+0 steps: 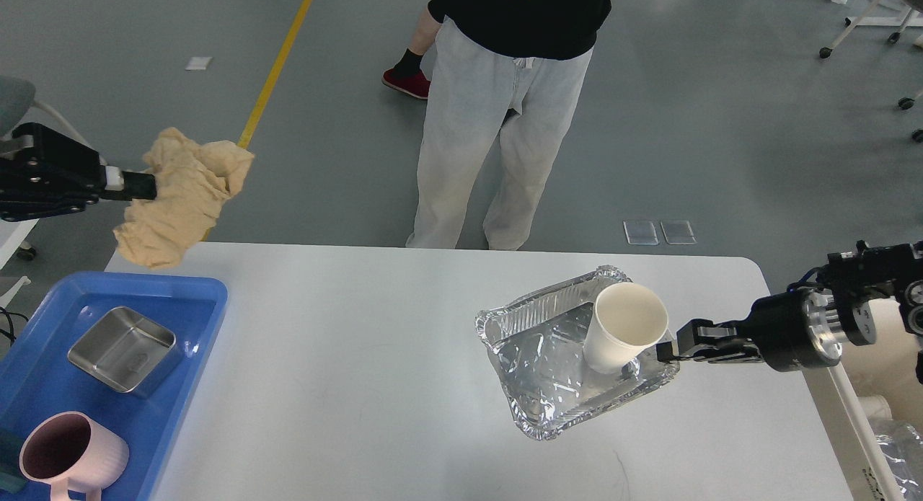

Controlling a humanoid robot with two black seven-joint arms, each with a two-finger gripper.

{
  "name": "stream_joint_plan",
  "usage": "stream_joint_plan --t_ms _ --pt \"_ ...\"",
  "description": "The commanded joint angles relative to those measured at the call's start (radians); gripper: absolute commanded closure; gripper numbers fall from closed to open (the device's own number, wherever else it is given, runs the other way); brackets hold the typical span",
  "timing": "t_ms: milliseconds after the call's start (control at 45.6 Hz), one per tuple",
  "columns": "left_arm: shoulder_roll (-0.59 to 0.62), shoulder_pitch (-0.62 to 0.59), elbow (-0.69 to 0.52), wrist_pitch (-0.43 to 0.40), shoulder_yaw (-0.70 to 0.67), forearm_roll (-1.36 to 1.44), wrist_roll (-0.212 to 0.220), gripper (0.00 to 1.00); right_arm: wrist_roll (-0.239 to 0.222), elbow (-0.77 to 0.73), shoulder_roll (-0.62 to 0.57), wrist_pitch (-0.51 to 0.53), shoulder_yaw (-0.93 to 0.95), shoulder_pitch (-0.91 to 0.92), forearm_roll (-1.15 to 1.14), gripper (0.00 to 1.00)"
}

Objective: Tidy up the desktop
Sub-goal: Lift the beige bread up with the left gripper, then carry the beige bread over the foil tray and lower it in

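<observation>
Desktop (360, 386): white, smooth, rounded far corners, faint dark scuffs; long axis runs left to right, filling the lower view. Left edge: blue tray (43, 386) holding steel tin (122, 348) and pink mug (68, 454). Right half: foil tray (548, 386) with paper cup (624, 328). Left gripper (144, 186) clamps tan cloth (180, 198) beyond the far left corner. Right gripper (667, 352) pinches the foil tray's rim.

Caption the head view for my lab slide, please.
Left gripper holds a tan cloth aloft; right gripper grips the foil tray holding a paper cup.
</observation>
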Motion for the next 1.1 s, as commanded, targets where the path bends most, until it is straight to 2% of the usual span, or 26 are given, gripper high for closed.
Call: stream_joint_plan --t_ms 0,197,351,745,1074 --pt "-0.153 0.034 0.067 0.000 0.002 0.003 -0.001 1.00 0.000 0.000 0.007 0.002 -0.001 0.008 0.000 1.00" --pt "-0.357 0.059 0.150 0.000 0.002 0.037 -0.001 1.00 0.000 -0.006 0.013 0.006 -0.012 0.042 0.003 1.00" --pt "-0.460 0.059 0.191 0.000 0.004 0.040 -0.001 1.00 -0.002 -0.006 0.017 0.006 -0.016 0.042 0.003 1.00" --pt "-0.650 0.056 0.249 0.000 0.002 0.043 -0.003 1.00 -0.002 -0.049 0.063 0.012 -0.033 0.049 0.001 1.00" --pt "-0.757 0.062 0.328 0.000 0.002 0.044 -0.006 1.00 -0.002 -0.065 0.096 0.015 -0.035 0.048 0.001 1.00"
